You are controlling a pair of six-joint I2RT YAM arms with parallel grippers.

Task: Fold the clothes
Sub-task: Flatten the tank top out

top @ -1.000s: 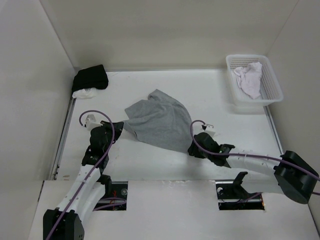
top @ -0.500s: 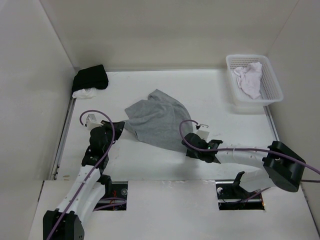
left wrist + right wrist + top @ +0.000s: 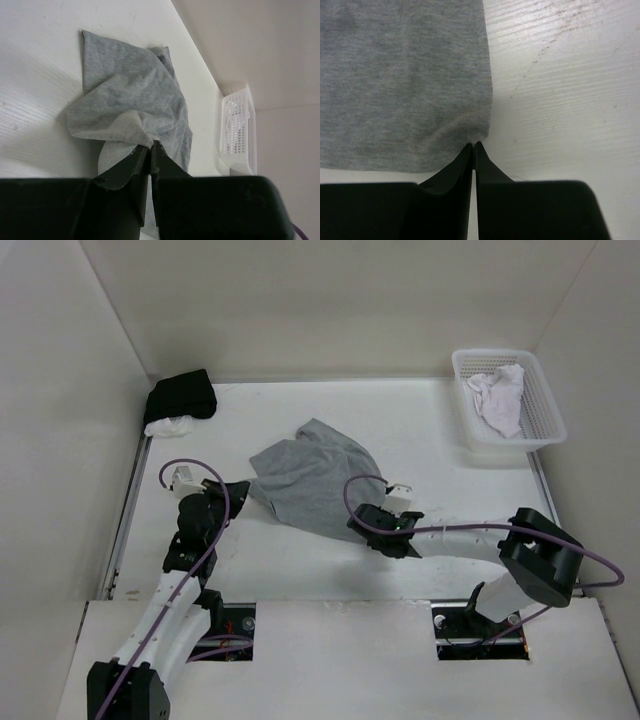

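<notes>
Your left pincer [image 3: 150,145] was shut on a thin flap of the heather-grey short-sleeved knit T-shirt [image 3: 310,480], holding its edge at nine o'clock. Your right pincer [image 3: 473,145] had its jaws pressed together on the hem corner at the shirt's five o'clock, where the fabric puckered toward the tips, so I judged that a pinch too.

The shirt lay crumpled and bunched near the middle of the white bench [image 3: 420,440], with a bunched part poking toward twelve o'clock. No fold was made yet. You had two grips, nothing more; spreading it flat and every fold were left to do.

The white plastic mesh basket [image 3: 545,425] at two o'clock and the black garment [image 3: 182,395] at ten o'clock sat well apart from the shirt.
</notes>
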